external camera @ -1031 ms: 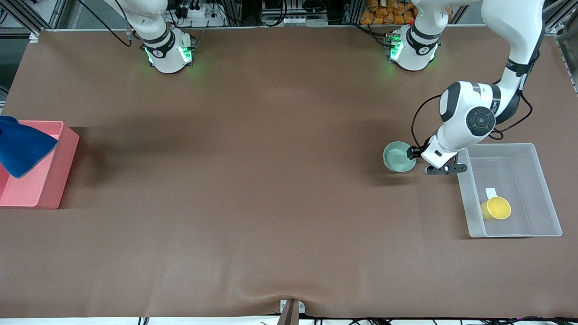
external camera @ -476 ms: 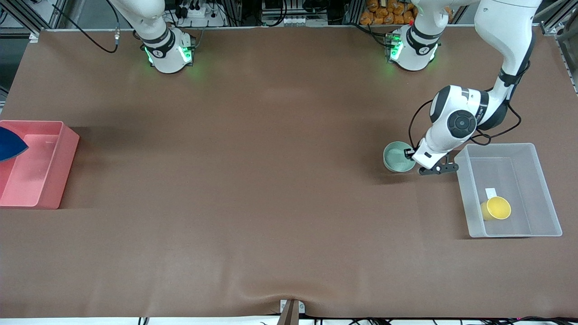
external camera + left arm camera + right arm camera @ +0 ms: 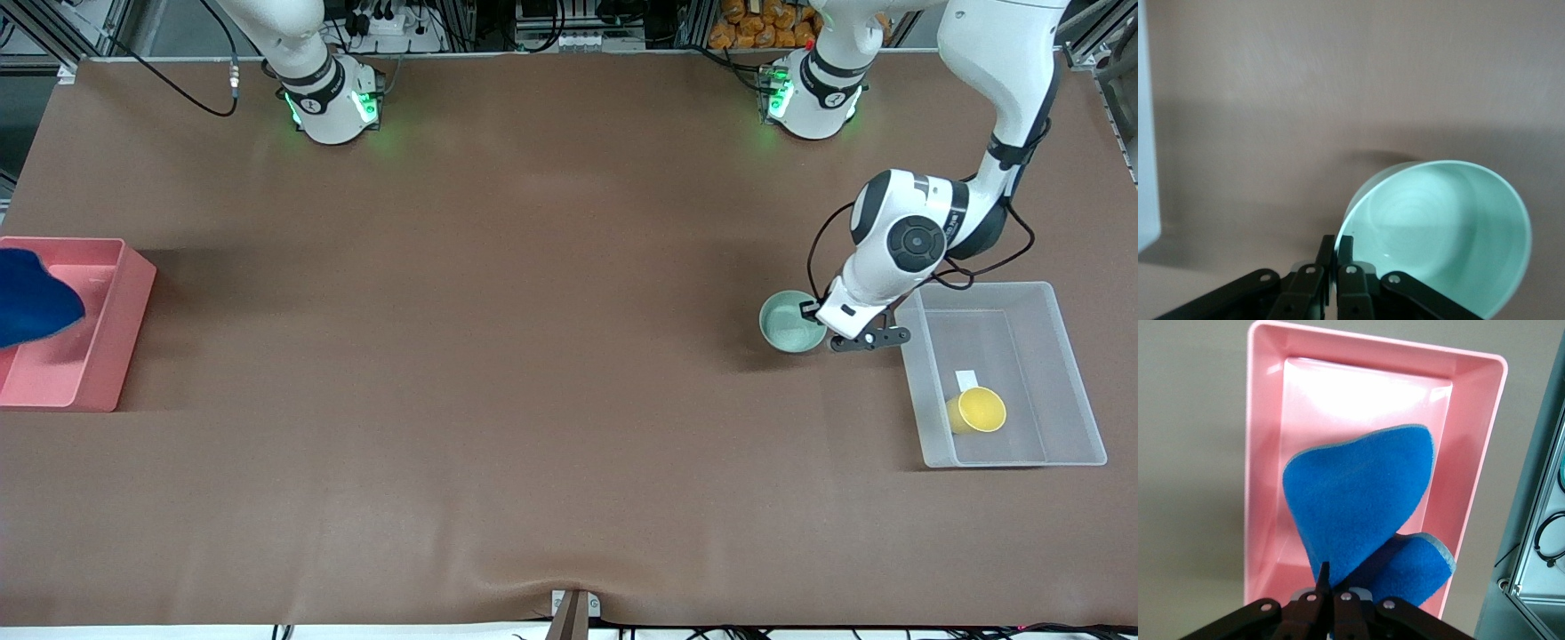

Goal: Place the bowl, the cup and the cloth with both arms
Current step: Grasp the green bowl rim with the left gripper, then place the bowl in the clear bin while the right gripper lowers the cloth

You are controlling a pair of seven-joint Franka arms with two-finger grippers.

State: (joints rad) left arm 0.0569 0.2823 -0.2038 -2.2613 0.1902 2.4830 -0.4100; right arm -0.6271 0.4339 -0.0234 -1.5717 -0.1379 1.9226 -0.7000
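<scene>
The pale green bowl (image 3: 789, 323) sits on the brown table beside the clear bin (image 3: 1071, 373). My left gripper (image 3: 813, 313) is shut on the bowl's rim at the bin side. In the left wrist view the fingers (image 3: 1346, 248) pinch the thin rim of the bowl (image 3: 1451, 233), one inside and one outside. The yellow cup (image 3: 976, 411) lies in the clear bin. The blue cloth (image 3: 34, 298) hangs over the pink bin (image 3: 111, 342). In the right wrist view my right gripper (image 3: 1331, 580) is shut on the cloth (image 3: 1358, 500), above the pink bin (image 3: 1265, 453).
A white label (image 3: 966, 379) lies in the clear bin by the cup. Both arm bases (image 3: 331, 100) stand along the table's edge farthest from the front camera. A metal frame (image 3: 1538, 520) runs past the pink bin's end.
My left gripper has closed on the bowl's rim, and the bowl has shifted slightly toward the front camera. The cloth swung partly out of the front view, then back to the right over the pink bin.
</scene>
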